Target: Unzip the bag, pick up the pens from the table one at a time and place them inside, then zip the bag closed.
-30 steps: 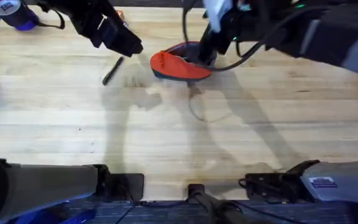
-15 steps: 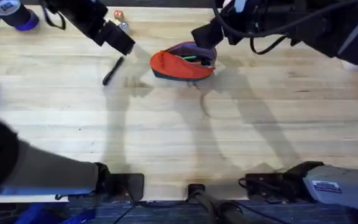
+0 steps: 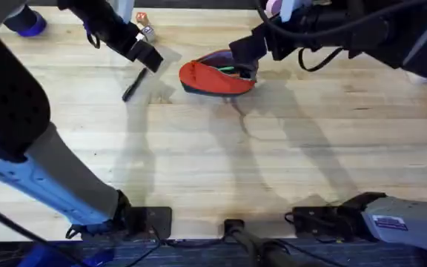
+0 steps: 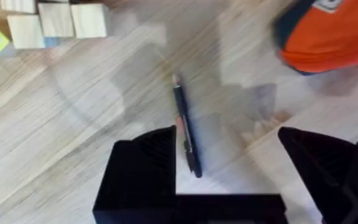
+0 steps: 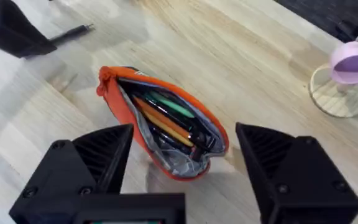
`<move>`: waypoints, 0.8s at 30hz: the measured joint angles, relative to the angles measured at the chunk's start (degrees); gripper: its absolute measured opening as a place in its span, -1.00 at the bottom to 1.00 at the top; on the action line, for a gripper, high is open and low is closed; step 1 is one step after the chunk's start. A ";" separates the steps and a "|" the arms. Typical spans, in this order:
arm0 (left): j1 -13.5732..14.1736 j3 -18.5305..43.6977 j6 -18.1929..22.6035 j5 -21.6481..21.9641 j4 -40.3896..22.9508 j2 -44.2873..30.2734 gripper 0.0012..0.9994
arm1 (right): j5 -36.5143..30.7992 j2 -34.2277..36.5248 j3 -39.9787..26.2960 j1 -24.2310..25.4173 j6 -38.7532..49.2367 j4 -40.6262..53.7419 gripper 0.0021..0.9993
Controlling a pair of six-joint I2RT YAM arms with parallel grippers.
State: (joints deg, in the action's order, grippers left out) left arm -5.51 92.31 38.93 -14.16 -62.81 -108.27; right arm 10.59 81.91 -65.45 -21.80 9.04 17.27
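Note:
The orange bag (image 3: 199, 76) lies unzipped at the far middle of the table (image 3: 273, 163). In the right wrist view the bag (image 5: 114, 99) gapes open, with an orange pen (image 5: 163, 121) and a green one (image 5: 174, 103) inside. A black pen (image 3: 134, 84) lies on the wood to the bag's left. My left gripper (image 3: 148, 58) hovers open just above it, and the pen (image 4: 185, 127) runs beside the left finger (image 4: 145, 168). My right gripper (image 3: 243, 50) hangs open over the bag's far right end, holding nothing.
Wooden blocks (image 3: 143, 22) (image 4: 55, 18) sit at the far edge behind the left gripper. A blue tape roll (image 3: 22, 22) is at the far left corner. A pink object on a round wooden base (image 5: 347, 68) stands to the bag's right.
My right gripper has stayed over the bag. My left gripper has come down toward the black pen.

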 joint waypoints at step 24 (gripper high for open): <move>0.01 -0.22 -2.75 11.44 9.51 -5.92 0.99 | 0.17 0.00 0.00 0.00 -0.54 0.00 1.00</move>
State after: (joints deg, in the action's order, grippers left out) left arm -5.50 92.10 36.18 -2.72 -53.30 -114.19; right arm 10.76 81.91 -65.45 -21.80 8.49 17.28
